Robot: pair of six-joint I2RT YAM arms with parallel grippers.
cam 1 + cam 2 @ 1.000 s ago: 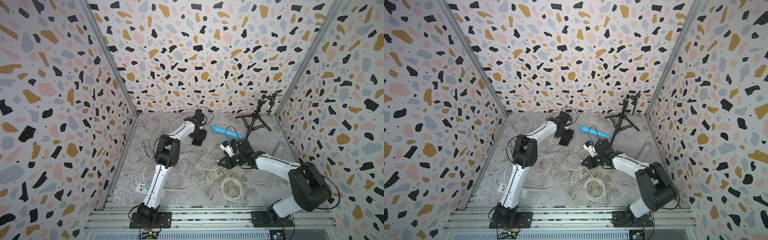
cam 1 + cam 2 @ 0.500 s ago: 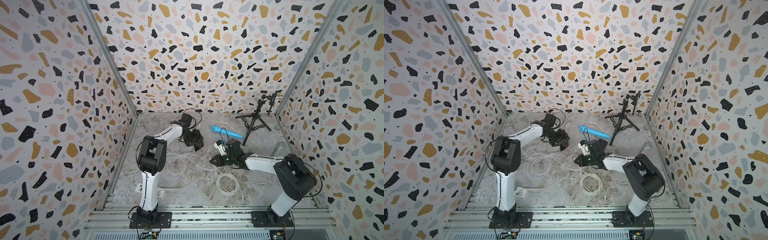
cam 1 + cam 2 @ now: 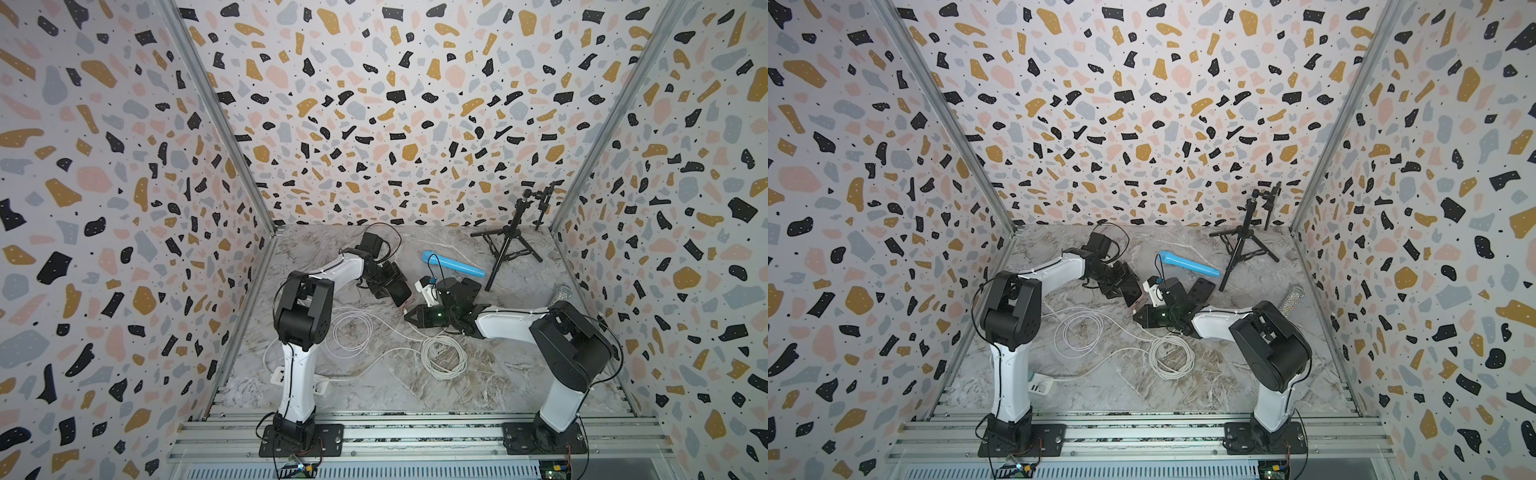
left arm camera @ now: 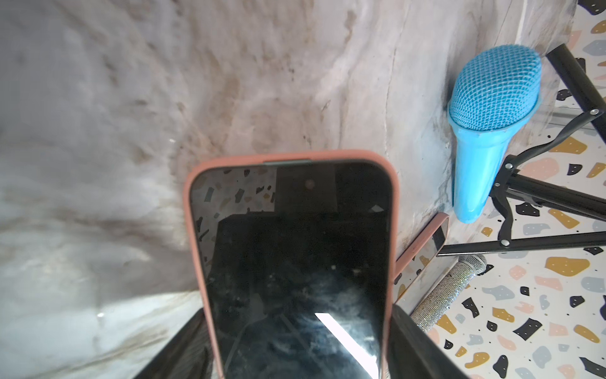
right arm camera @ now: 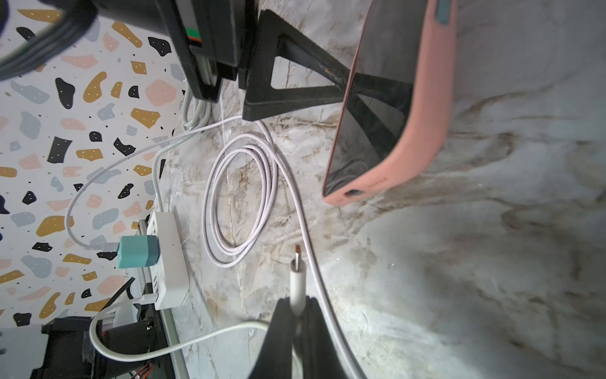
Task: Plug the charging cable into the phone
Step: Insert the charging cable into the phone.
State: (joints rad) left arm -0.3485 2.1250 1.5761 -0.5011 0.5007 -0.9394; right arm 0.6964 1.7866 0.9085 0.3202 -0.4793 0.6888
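Two arms are working, one phone and one plug between them

The left end effector (image 4: 295, 354) is gripping a pink-cased phone (image 4: 292, 262) by its sides, lifting it tilted above the marble tabletop (image 3: 374, 386); the right end effector (image 5: 295, 325) is clenching the white plug (image 5: 296, 282) of the charging cable (image 3: 353, 332), just short of the phone's port. Two microphones are lying nearby, one blue (image 3: 453, 264), one glittery (image 3: 562, 294), and one tripod (image 3: 509, 245) is standing

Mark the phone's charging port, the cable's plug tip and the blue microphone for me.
phone's charging port (image 5: 352, 193), right wrist view, on the dark slot in the pink case's end edge.
cable's plug tip (image 5: 297, 257), right wrist view, on the bare metal connector.
blue microphone (image 4: 495, 87), left wrist view, on its mesh head.
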